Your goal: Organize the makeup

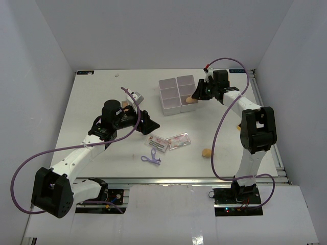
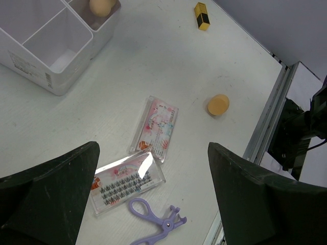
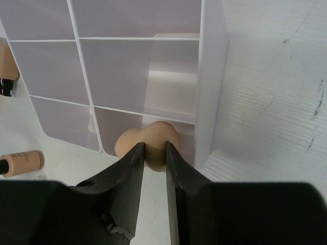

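My right fingers [image 3: 138, 158] stand narrow, pressed on either side of a tan egg-shaped sponge [image 3: 158, 133] at its waist, so the right gripper [image 3: 155, 148] has it pinched. The sponge sits low in the near-right compartment of the white six-compartment box [image 3: 212, 76], against the box's right wall. The other five compartments show only their bare floors. Past the box on its left side, two tan tubes with dark ends [image 3: 23, 162] lie on the table.

My left fingers [image 2: 51, 194] are spread wide with nothing between them, and the left gripper [image 2: 153, 194] hangs above the table, left of and nearer than the box. Below it lie two flat clear lash packets: one with rows of dark lashes [image 2: 127, 181] directly under the gap, the other with pink-red print [image 2: 156, 128] just beyond it, their corners touching. A purple scissor-handled tool [image 2: 153, 222] lies just on the near side of the first packet. To the right of the packets, apart from them, a second tan sponge [image 2: 218, 104] rests on the table. Farther to the right, a small yellow and black tube [image 2: 202, 15] lies alone.
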Tool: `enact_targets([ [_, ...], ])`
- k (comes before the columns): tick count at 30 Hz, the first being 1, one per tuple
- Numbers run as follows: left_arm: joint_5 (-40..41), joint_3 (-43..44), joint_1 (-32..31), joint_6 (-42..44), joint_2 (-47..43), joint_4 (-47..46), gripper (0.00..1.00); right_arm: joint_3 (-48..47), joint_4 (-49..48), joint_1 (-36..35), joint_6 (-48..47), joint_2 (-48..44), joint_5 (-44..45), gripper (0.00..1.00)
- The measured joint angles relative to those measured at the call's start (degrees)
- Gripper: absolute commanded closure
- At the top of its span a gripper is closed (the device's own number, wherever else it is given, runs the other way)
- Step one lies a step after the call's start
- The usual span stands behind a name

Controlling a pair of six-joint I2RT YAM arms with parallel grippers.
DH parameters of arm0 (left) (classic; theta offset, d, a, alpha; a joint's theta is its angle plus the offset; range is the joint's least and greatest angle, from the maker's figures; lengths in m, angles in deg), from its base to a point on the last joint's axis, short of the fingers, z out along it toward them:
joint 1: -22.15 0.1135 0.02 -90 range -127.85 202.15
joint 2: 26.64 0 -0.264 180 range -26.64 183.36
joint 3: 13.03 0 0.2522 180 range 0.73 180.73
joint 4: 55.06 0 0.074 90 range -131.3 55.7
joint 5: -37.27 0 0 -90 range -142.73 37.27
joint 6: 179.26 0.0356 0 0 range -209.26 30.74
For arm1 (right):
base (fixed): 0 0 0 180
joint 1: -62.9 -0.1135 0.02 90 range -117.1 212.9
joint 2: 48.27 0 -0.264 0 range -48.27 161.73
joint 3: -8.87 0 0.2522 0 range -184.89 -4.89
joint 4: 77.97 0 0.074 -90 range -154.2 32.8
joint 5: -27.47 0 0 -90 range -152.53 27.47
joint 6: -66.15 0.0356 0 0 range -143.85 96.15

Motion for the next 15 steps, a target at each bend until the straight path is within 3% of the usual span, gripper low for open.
enact_targets([
  [15, -0.5, 0.0, 0.0, 0.0, 0.0, 0.0, 0.02, -0.1, 0.0, 0.0, 0.1, 0.0, -0.1, 0.63],
])
